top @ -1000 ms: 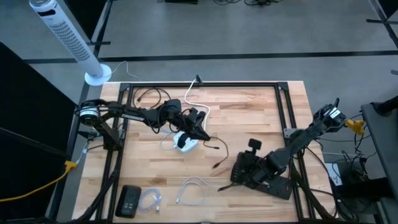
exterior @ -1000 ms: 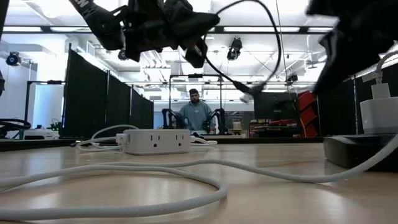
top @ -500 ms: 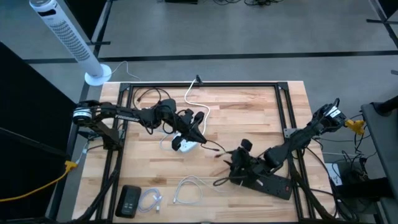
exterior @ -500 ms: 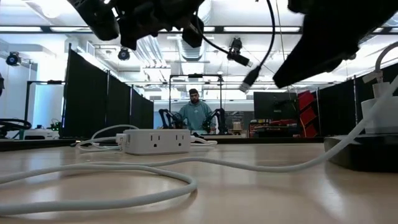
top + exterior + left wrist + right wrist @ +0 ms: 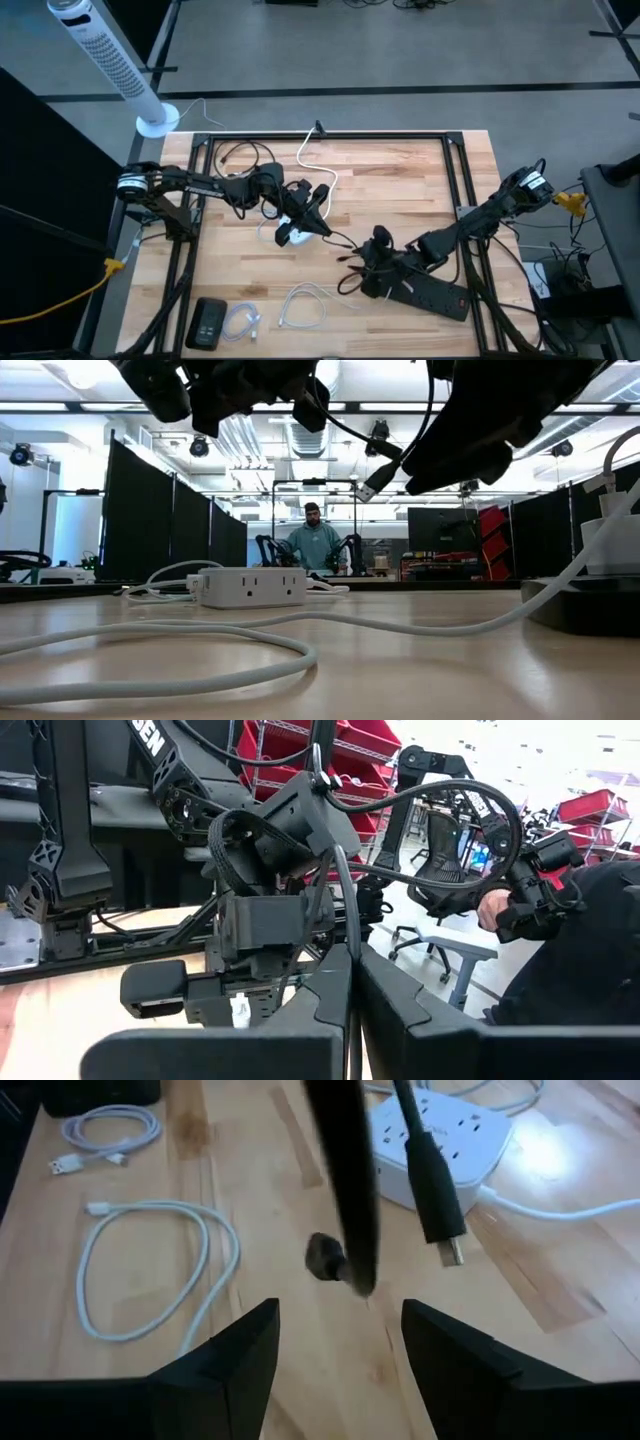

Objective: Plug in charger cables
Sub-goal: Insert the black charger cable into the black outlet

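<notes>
Left gripper (image 5: 318,205), above the white socket cube (image 5: 293,231): jaws clenched on a black charger cable (image 5: 341,241), its plug (image 5: 369,484) hanging in the air. Right gripper (image 5: 366,262), beside that plug: jaws released, nothing held. White charger cables (image 5: 305,308): coiled on the table (image 5: 400,180).

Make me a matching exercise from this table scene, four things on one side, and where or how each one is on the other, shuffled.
Things:
1. left gripper
2. right gripper
3. white socket cube
4. white cable coil

States:
A. lying loose on the wood near the table's front edge
B. open, holding nothing, reaching toward a hanging plug
C. shut on a thin black cable
D. resting on the table under the left arm

Pairs: 1-C, 2-B, 3-D, 4-A
</notes>
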### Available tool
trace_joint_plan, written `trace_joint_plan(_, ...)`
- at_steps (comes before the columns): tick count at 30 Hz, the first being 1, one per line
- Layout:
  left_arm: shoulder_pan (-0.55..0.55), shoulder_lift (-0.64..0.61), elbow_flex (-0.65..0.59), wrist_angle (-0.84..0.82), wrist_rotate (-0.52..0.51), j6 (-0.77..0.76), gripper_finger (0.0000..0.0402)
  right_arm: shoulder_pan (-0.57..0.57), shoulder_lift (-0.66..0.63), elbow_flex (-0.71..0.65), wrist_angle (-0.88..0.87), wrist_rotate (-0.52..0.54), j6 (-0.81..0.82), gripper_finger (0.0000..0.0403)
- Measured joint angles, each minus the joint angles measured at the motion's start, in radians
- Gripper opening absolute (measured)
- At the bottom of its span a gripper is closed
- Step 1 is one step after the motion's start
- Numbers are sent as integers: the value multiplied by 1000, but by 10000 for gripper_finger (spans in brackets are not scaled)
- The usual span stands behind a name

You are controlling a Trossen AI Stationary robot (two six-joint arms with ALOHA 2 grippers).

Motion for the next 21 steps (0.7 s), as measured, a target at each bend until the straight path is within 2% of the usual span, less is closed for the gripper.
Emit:
trace_joint_plan(12,-6,0,0,0,-2,11,0,-13,17,0,123,0,8,175)
trace_joint_plan(16,-6,0,0,0,-3,11,0,-15,54,0,124,-4,14,153)
trace_joint_plan(21,-6,1,0,-2,-3,12,0,-17,76,0,179,-9,11,106)
